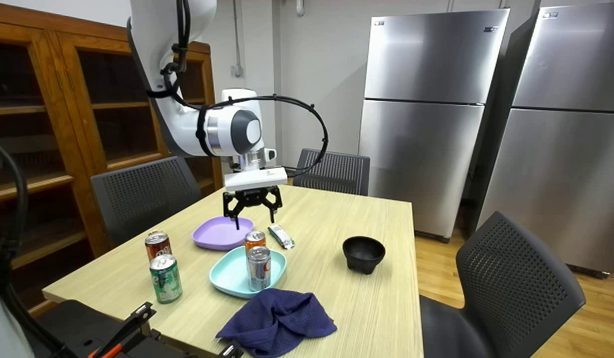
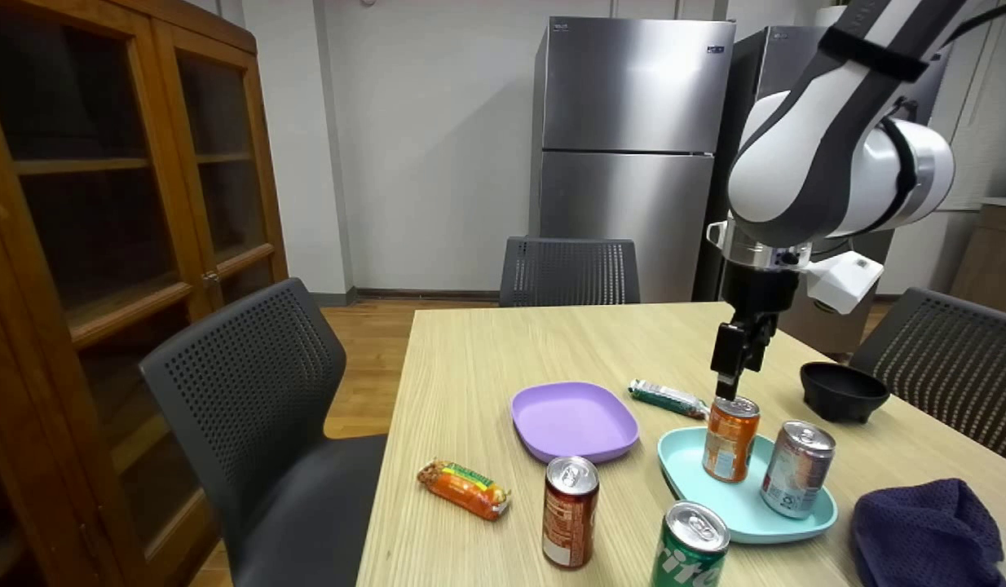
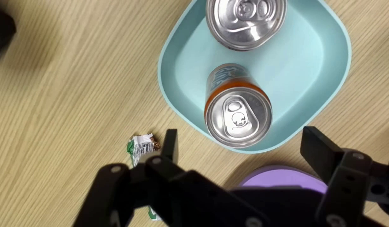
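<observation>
My gripper (image 1: 255,224) is open and empty, pointing down above the table. It also shows in the wrist view (image 3: 240,135). An orange can (image 3: 238,116) is nearest, standing upright on a turquoise plate (image 3: 298,69); in the wrist view its top lies just ahead of the space between the fingers. In an exterior view the fingertips appear just above the orange can (image 2: 727,444). A silver can (image 1: 259,268) stands beside it on the same plate. A purple plate (image 2: 575,420) lies nearby with nothing on it. A green and white wrapped bar (image 1: 281,236) lies beside the plates.
A green can (image 1: 165,278) and a dark red can (image 2: 570,514) stand on the table. An orange packet (image 2: 465,489) lies near the edge. A black bowl (image 1: 364,253) and a crumpled navy cloth (image 1: 277,323) are also there. Chairs (image 1: 516,288) surround the table.
</observation>
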